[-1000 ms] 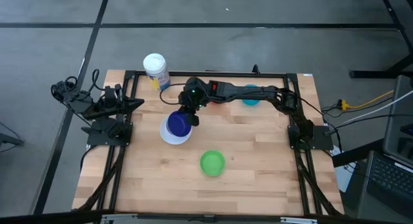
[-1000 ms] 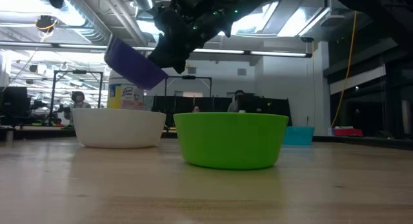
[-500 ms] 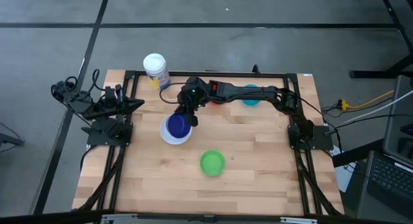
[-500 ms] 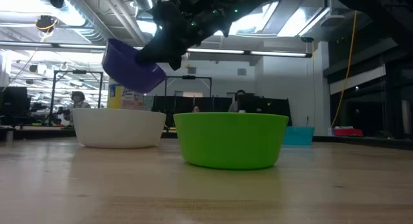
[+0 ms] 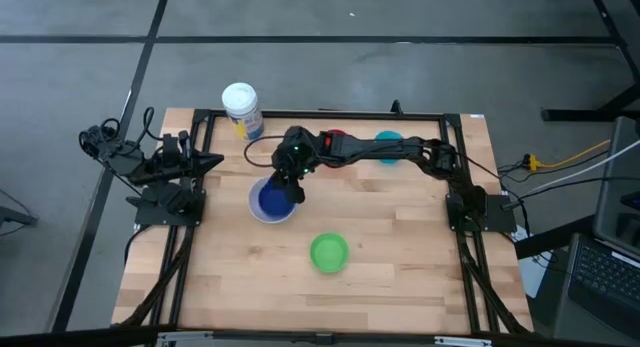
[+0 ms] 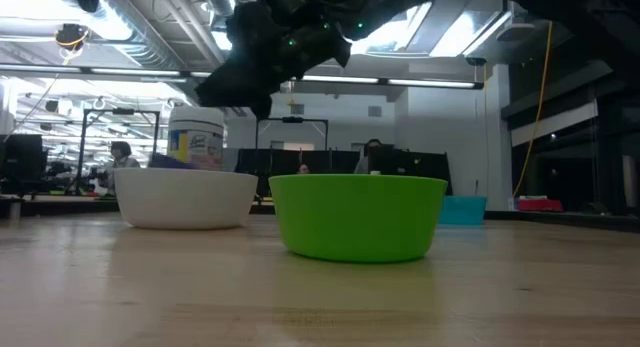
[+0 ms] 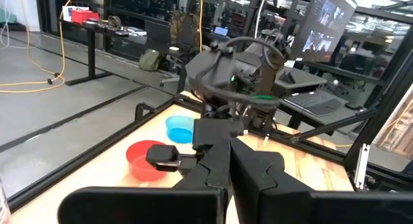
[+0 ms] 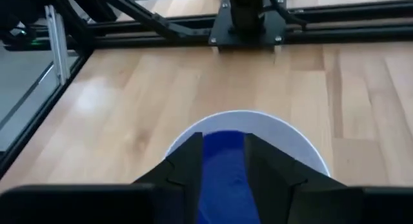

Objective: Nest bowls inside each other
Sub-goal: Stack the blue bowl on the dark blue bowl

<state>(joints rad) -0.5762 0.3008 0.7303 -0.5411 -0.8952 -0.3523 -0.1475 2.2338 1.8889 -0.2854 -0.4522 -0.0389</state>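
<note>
The dark blue bowl [image 5: 268, 200] sits inside the white bowl [image 5: 253, 212] at the table's middle left. In the low view only a sliver of its rim [image 6: 166, 162] shows above the white bowl [image 6: 185, 198]. My right gripper [image 8: 224, 141] hangs open just above it, its fingers over the blue bowl [image 8: 222, 169] and touching nothing. The green bowl [image 5: 329, 253] stands toward the near edge. The teal bowl [image 5: 388, 148] and the red bowl [image 7: 147, 160] stand at the far side. My left gripper [image 7: 229, 161] waits shut at the table's left edge.
A white-lidded container [image 5: 241, 109] stands upright at the far left corner, behind the white bowl. Black frame rails [image 5: 330, 115] run along the table's edges. Bare wood lies between the white and green bowls and to the right of them.
My right gripper held the dark blue bowl tilted above the white bowl, then let it go. The blue bowl has dropped into the white bowl and now sits tilted in it. The gripper has stayed above, tipping slightly more downward.
</note>
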